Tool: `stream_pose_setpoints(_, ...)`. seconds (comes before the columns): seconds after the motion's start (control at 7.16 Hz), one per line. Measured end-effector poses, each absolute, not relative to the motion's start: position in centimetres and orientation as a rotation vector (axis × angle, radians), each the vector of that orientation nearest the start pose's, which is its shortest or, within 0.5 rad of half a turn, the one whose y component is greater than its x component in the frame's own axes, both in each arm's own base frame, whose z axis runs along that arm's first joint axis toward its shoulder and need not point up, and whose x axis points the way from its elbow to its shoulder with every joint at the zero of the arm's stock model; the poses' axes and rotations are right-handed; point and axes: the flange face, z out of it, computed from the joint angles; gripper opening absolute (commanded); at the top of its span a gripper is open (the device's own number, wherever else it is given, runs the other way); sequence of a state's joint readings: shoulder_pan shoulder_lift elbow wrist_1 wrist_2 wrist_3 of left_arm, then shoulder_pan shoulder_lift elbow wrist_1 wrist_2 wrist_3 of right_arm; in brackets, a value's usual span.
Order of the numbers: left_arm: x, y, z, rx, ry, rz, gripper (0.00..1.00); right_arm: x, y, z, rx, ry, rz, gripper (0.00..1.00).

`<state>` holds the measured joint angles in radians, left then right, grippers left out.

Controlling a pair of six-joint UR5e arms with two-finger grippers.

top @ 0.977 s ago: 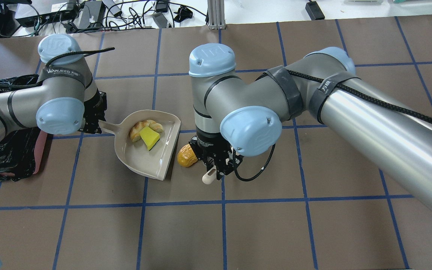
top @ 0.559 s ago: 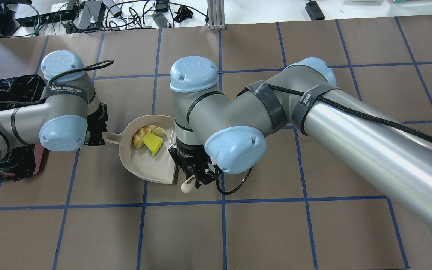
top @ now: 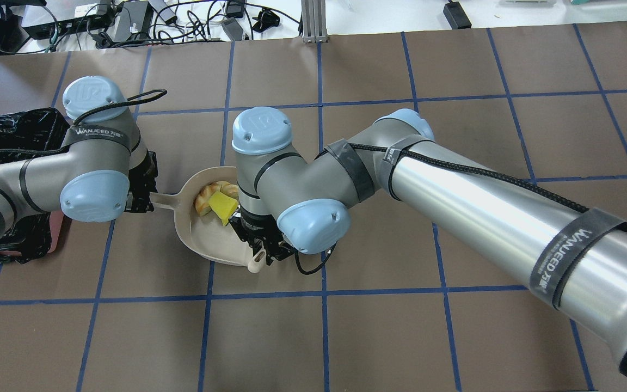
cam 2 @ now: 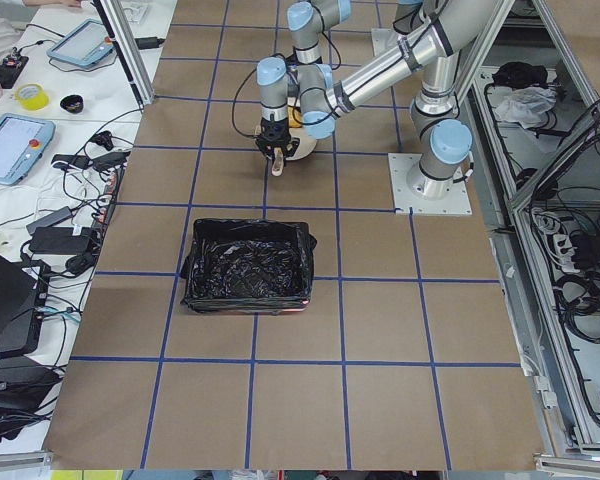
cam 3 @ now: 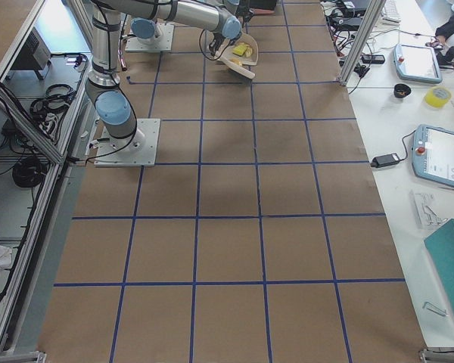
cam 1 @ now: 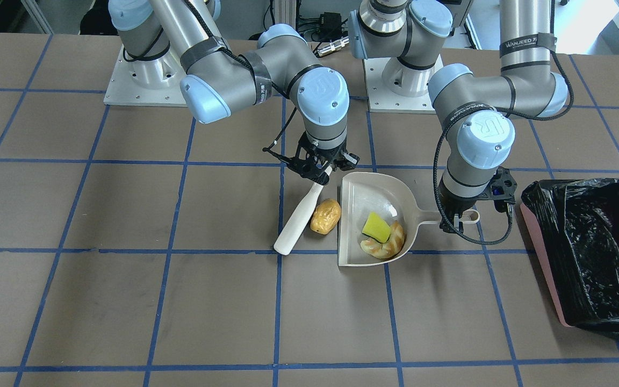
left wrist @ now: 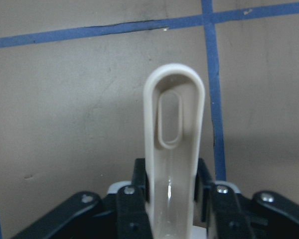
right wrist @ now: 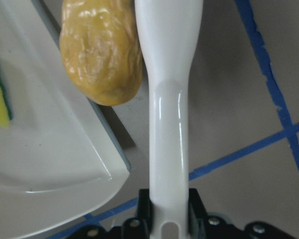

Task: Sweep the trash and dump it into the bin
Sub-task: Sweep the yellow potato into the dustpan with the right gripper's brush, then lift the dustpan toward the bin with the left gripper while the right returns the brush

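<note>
Golden-brown wrinkled lump (cam 1: 325, 216) is pressed by the white plastic brush (cam 1: 299, 223), clamped in the right gripper (cam 1: 317, 169), toward the beige plastic dustpan (cam 1: 360, 191), braced by its handle in the closed left gripper (cam 1: 450, 219).

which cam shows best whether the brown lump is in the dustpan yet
The right wrist-mounted view: the brown lump is large and sharp, between the brush and the dustpan edge, not inside. Front-facing shows it whole but small; overhead, the right arm hides it; side views are too distant; left wrist misses it.
</note>
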<state>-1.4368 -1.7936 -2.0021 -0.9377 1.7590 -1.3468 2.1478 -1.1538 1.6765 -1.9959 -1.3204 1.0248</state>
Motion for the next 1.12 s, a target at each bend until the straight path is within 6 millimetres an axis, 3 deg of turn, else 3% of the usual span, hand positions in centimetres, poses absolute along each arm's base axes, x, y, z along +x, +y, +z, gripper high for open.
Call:
stream_pose_setpoints(0.28,-4.6,-51.5,23.9,-2.005,2.196,-0.139,0.0,47.2,-43.0,26.3,0.403,2.91,0.23,0.0)
stream_pose_setpoints(0.56,-4.7,-51.6,24.0,-2.023,2.184,-0.142,0.0,48.1,-44.1,28.4,0.309,2.871,0.148,0.0)
stream_pose_setpoints(0.84,-4.8,-51.7,24.0,-2.03,2.18,-0.141,0.0,48.2,-44.4,28.8,0.313,2.876,0.143,0.0)
stream_pose_setpoints(1.12,-4.9,-51.7,24.0,-2.028,2.185,-0.14,0.0,48.1,-43.7,28.4,0.463,2.886,0.227,0.0)
